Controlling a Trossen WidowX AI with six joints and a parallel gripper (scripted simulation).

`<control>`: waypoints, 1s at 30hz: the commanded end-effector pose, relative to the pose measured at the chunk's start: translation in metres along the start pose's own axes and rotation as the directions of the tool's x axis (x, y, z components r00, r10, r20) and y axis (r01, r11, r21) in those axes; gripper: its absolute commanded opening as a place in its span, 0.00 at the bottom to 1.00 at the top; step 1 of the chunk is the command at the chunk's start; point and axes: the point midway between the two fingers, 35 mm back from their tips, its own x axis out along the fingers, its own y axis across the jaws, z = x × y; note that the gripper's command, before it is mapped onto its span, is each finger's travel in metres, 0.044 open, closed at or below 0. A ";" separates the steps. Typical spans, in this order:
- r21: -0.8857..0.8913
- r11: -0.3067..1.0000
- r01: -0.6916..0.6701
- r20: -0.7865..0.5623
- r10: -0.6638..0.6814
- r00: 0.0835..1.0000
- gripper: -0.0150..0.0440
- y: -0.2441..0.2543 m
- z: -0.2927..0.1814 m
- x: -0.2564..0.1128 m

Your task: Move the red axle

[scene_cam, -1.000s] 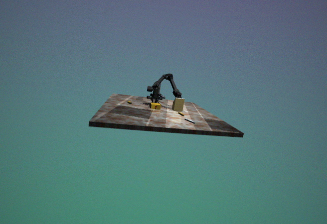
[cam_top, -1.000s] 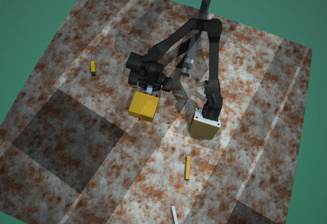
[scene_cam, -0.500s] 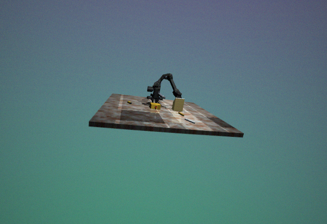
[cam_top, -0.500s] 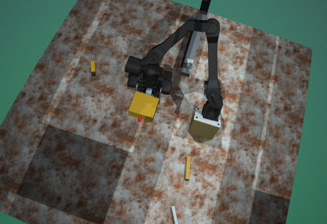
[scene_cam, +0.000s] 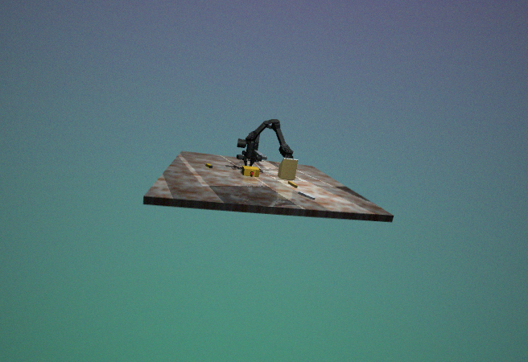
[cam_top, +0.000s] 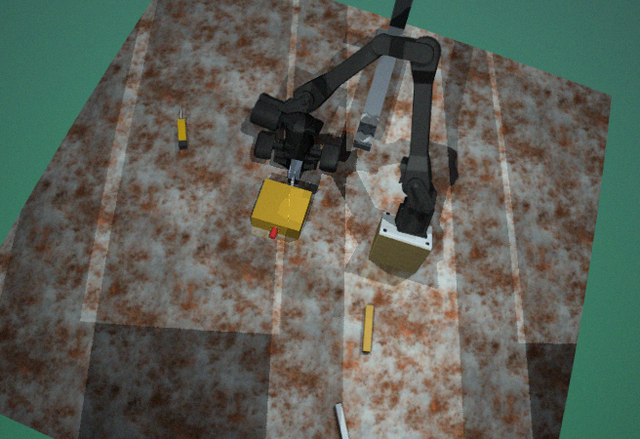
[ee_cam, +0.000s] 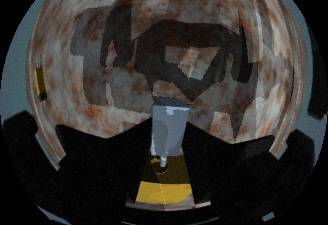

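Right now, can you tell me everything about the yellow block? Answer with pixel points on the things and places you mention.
The yellow block (cam_top: 281,204) (scene_cam: 250,171) (ee_cam: 162,191) is chunky, boxy and plain, maybe painted. It sits flat, upright. The red axle (cam_top: 273,232) (scene_cam: 251,174) pokes out one side. Opposite, a thin, metal-looking pin (cam_top: 292,181) (ee_cam: 163,162) is at its round hole; I can't tell whether they touch.

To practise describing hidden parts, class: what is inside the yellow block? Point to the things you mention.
The red axle (cam_top: 273,232) (scene_cam: 251,174) is partly inside the yellow block (cam_top: 281,204) (scene_cam: 249,169) (ee_cam: 162,193); its red end sticks out of one side. The walls cover the rest, so its length in there cannot be seen.
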 end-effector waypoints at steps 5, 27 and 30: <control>0.002 1.000 -0.001 0.004 0.001 1.000 0.25 -0.003 0.023 -0.001; 0.002 1.000 -0.002 -0.001 0.002 1.000 0.25 -0.001 0.021 -0.032; 0.002 1.000 -0.002 -0.001 0.002 1.000 0.25 0.000 0.020 -0.037</control>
